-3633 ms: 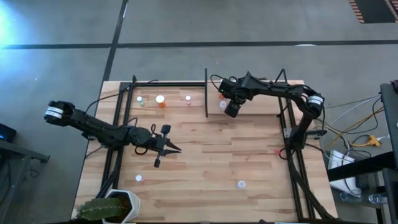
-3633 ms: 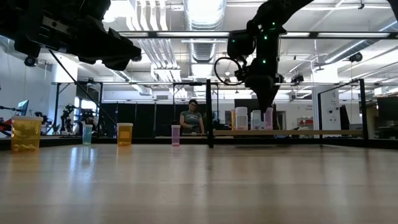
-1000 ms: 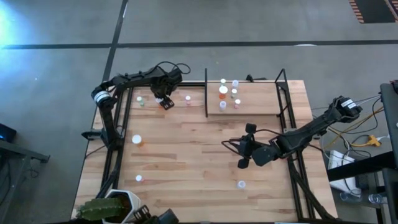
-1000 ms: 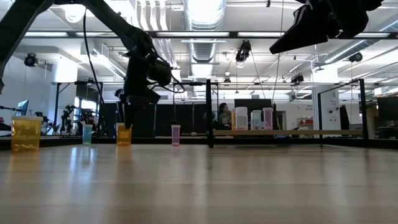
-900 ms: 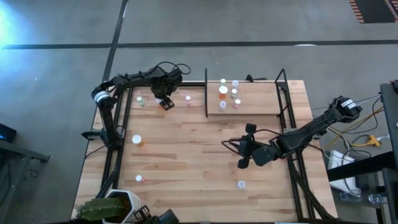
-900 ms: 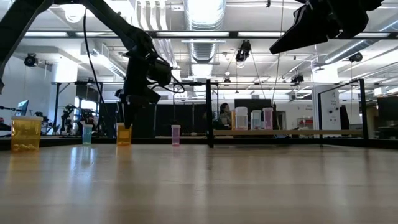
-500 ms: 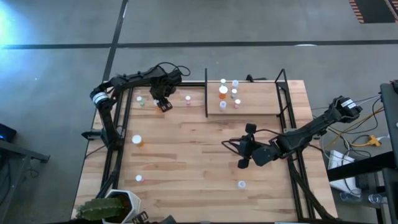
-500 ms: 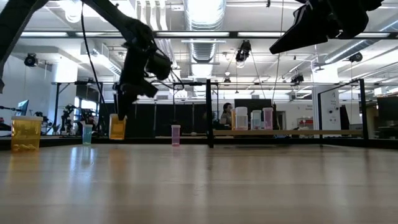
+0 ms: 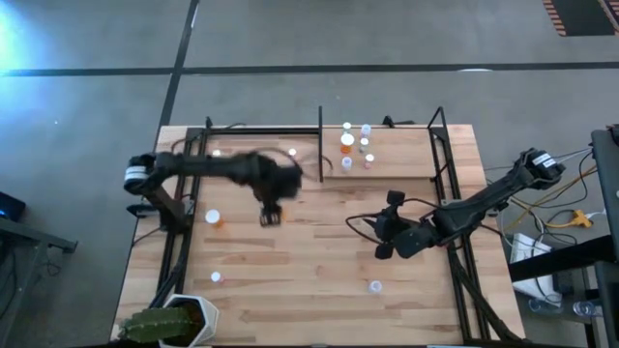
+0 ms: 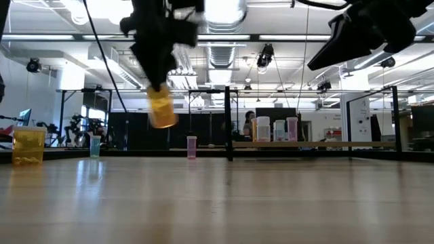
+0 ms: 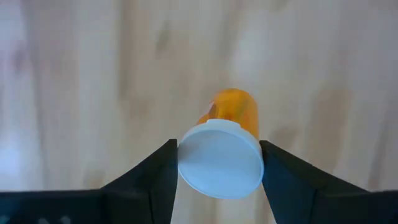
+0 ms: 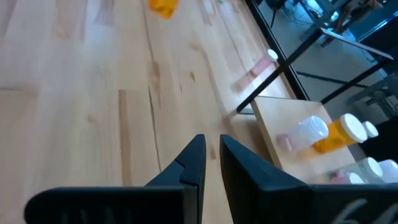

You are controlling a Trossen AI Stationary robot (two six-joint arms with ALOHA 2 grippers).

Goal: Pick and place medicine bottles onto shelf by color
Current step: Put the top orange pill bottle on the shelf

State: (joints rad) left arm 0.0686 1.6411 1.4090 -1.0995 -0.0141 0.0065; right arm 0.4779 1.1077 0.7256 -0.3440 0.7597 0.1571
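Left hand [image 11: 217, 163]: clamped on an orange bottle [image 11: 222, 149], one finger on each side just under its white cap.
Orange bottle: held clear above the worktop [image 9: 319, 251], near its middle-left, in the low view hanging below the hand.
Right hand [image 12: 211, 163]: fingers nearly together, holding nothing, hovering over the right half of the worktop.
Shelf [image 9: 397, 164]: far right section beyond the black divider bar [image 9: 320, 145], carrying several small bottles [image 9: 346, 141].
Loose bottles: one orange [image 9: 215, 219] by the left edge, others scattered.
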